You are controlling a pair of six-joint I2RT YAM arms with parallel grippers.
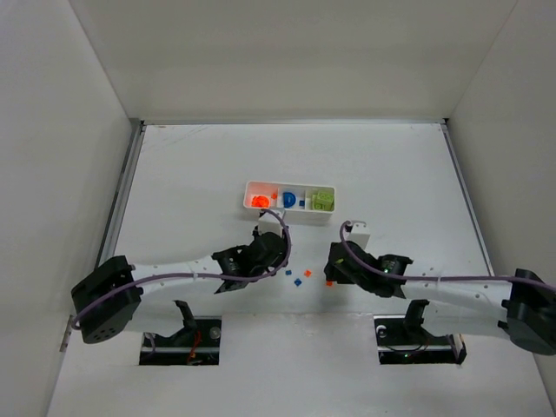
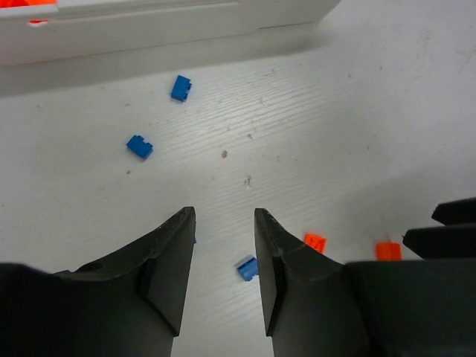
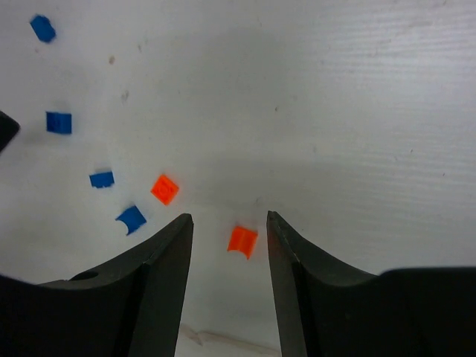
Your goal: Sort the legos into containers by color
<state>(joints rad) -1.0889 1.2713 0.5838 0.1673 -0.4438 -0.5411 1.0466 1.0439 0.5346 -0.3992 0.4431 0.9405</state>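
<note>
The orange brick [image 3: 242,241] lies on the table [image 1: 391,174] in the gap between the fingers of the right gripper [image 3: 228,218]. It sits nearer the right-hand finger, and we see it touching neither. It is glossy plastic, with a notch in its lower edge. Those fingers [image 3: 167,268] stand apart and grip nothing. Just beside the left-hand finger lies a flat orange plate [image 3: 164,189], and further left 4 small blue bricks [image 3: 59,123] are scattered.

The left gripper [image 2: 224,213] also has its fingers spread, with bare table between them. 1 blue piece [image 2: 248,268] lies against the inner edge of its right-hand finger [image 2: 271,260], partly hidden, and we cannot tell whether the 2 touch. Both grippers have matte black fingers, broad at the base and curving to blunt tips.

Beyond the grippers sits the long, low white tray [image 1: 252,189], smooth plastic with 3 square compartments side by side. The left compartment holds orange pieces [image 1: 260,201]. The middle 1 holds a rounded blue piece [image 1: 288,199] with a smaller blue one beside it. The right 1 holds lime-green plates [image 1: 323,201]. The table is white, with a faint streaked grain and small dark specks.
</note>
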